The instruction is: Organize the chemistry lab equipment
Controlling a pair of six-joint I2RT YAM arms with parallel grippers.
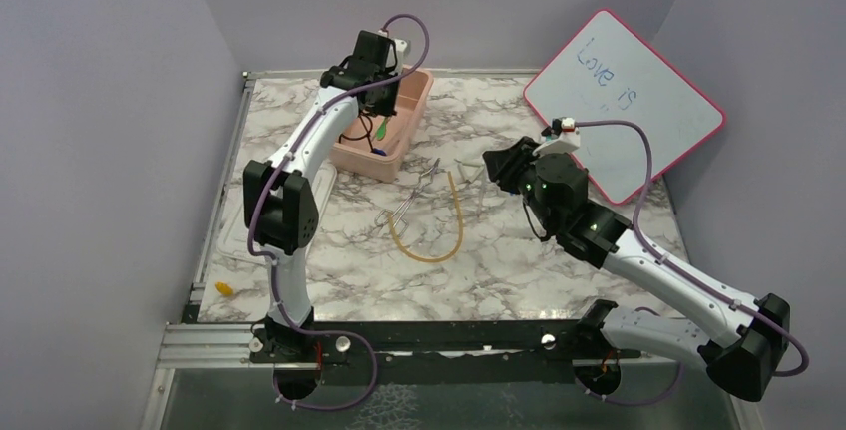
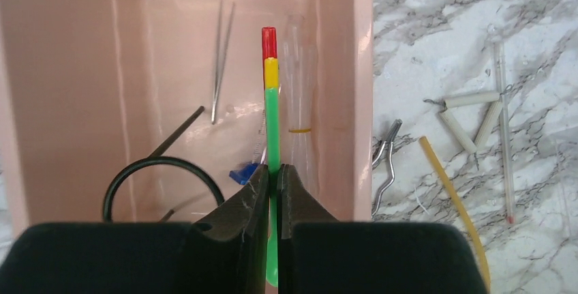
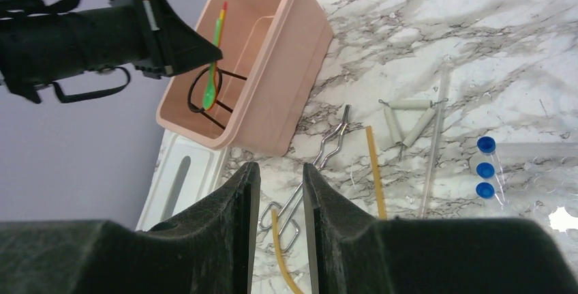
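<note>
Left gripper point(image 2: 274, 170): clamped on the green-handled tool point(image 2: 272, 116); pink tub point(image 2: 68, 69) beneath it.
Right gripper point(image 3: 276, 166): jaws apart, empty; metal tongs point(image 3: 332, 135) and amber tube point(image 3: 373, 171) below.

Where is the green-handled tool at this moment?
In the left wrist view the green-handled tool is clamped in the left gripper, hanging into the pink tub, with the black wire ring to its left in that view.

The left gripper point(image 2: 275, 171) is clamped on a slim green-handled tool with a yellow and red tip point(image 2: 272, 116) above the pink plastic tub point(image 2: 363, 69), where a black wire ring point(image 2: 163, 160) and thin metal tweezers point(image 2: 219, 62) lie
</note>
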